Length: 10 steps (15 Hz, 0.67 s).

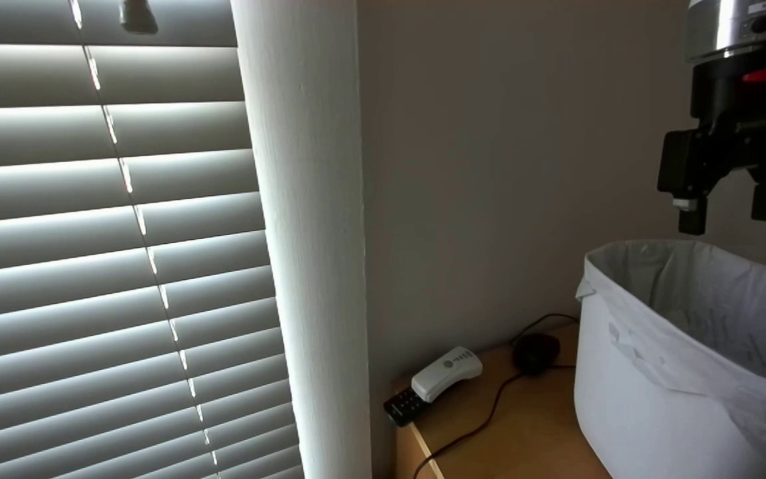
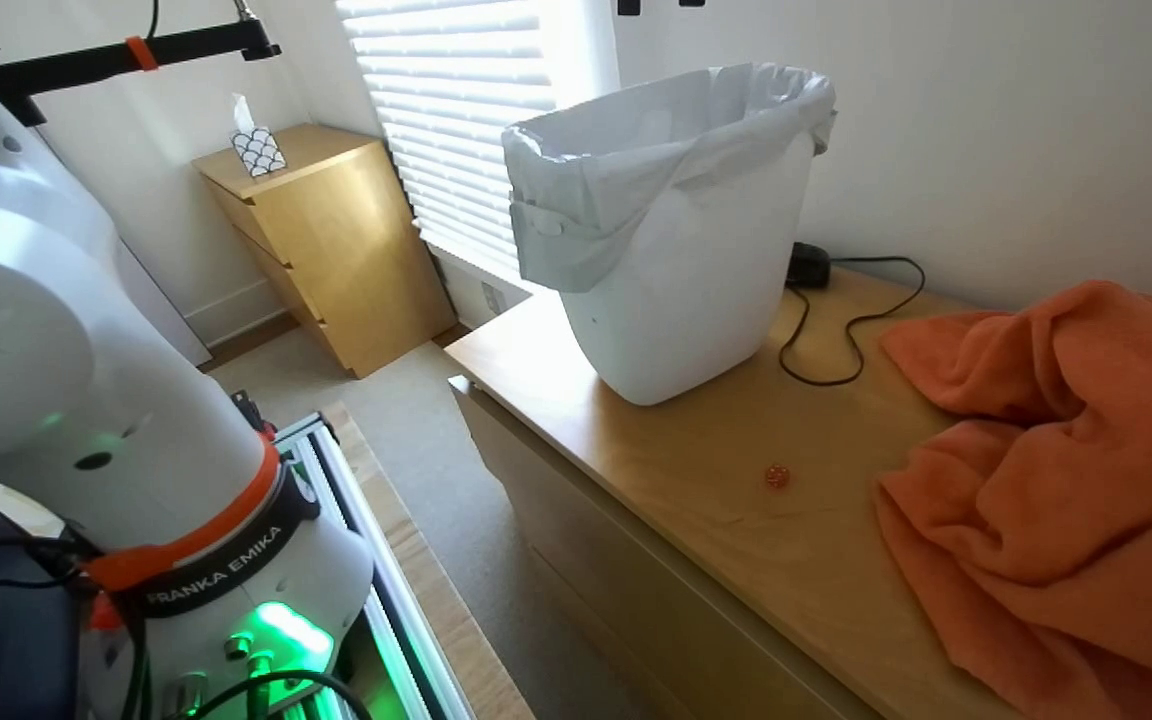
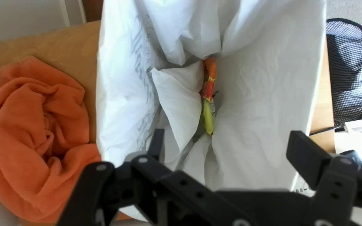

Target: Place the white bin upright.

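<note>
The white bin point(image 1: 629, 392) stands upright on the wooden dresser top, its opening facing up. It also shows standing in an exterior view point(image 2: 696, 300), with its crinkly liner point(image 2: 626, 185) folded over the rim. In the wrist view I look down into the bin point(image 3: 262, 94). White paper point(image 3: 181, 97) and an orange and yellow wrapper point(image 3: 209, 94) lie inside. My gripper point(image 1: 729, 211) is open and empty above the bin, apart from the rim. Its fingers are spread wide in the wrist view point(image 3: 228, 144). Only its fingertips point(image 2: 660, 3) show at the top edge in an exterior view.
An orange cloth point(image 2: 1066, 460) lies on the dresser top point(image 2: 736, 540), with a small red object point(image 2: 776, 476) nearby. A black adapter point(image 2: 808, 267) and cable lie behind the bin. A white handset point(image 1: 447, 372) and black remote point(image 1: 404, 406) lie by the window blinds point(image 1: 110, 266).
</note>
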Each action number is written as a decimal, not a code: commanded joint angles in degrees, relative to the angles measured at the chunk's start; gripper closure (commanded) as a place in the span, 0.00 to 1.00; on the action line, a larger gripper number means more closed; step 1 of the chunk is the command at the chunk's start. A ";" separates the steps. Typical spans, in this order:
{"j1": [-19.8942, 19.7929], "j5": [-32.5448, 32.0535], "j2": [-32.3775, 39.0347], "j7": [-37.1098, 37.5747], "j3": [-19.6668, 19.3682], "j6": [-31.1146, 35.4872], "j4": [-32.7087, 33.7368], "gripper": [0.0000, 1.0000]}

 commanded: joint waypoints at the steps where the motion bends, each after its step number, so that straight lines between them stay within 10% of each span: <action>1: -0.90 -1.04 -7.02 0.95 -0.58 1.70 -4.33 0.00; 10: -3.04 -0.59 -16.64 1.09 -1.50 3.24 -4.04 0.00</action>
